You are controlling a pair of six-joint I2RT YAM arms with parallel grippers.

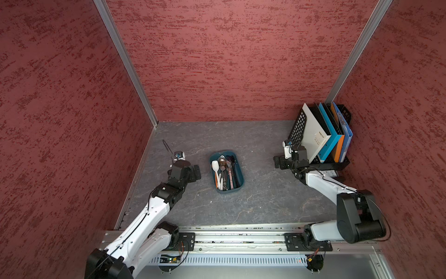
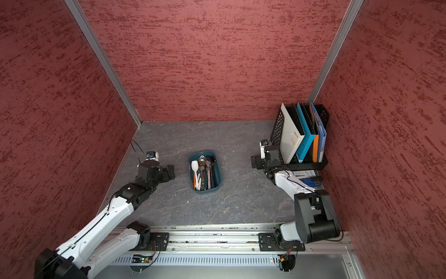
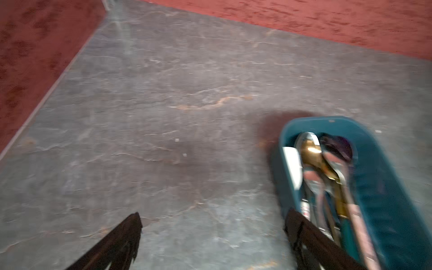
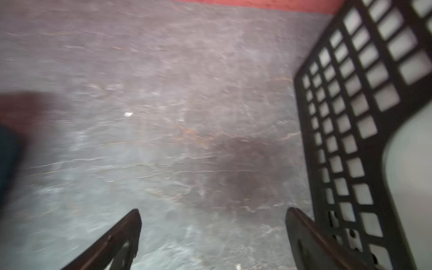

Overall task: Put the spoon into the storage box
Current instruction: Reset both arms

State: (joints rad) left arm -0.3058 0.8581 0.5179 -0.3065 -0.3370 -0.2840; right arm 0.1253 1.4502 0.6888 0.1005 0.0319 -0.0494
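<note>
The dark teal storage box (image 1: 228, 192) (image 2: 206, 191) stands mid-table, and several spoons lie lengthwise in it, among them a white spoon (image 1: 215, 166) and a gold spoon (image 3: 311, 149). I see no spoon outside the box. My left gripper (image 1: 198, 172) (image 2: 171, 172) hovers just left of the box, open and empty; in the left wrist view (image 3: 214, 214) only bare table lies between its fingers, and the box wall (image 3: 385, 187) is beside one finger. My right gripper (image 1: 277, 162) (image 2: 254, 161) (image 4: 214, 210) is open and empty, well right of the box.
A black mesh file rack (image 1: 299, 125) (image 4: 364, 149) holding upright folders (image 1: 328, 135) fills the back right corner, close beside my right gripper. Red walls enclose the grey table on three sides. A metal rail (image 1: 241, 238) runs along the front edge.
</note>
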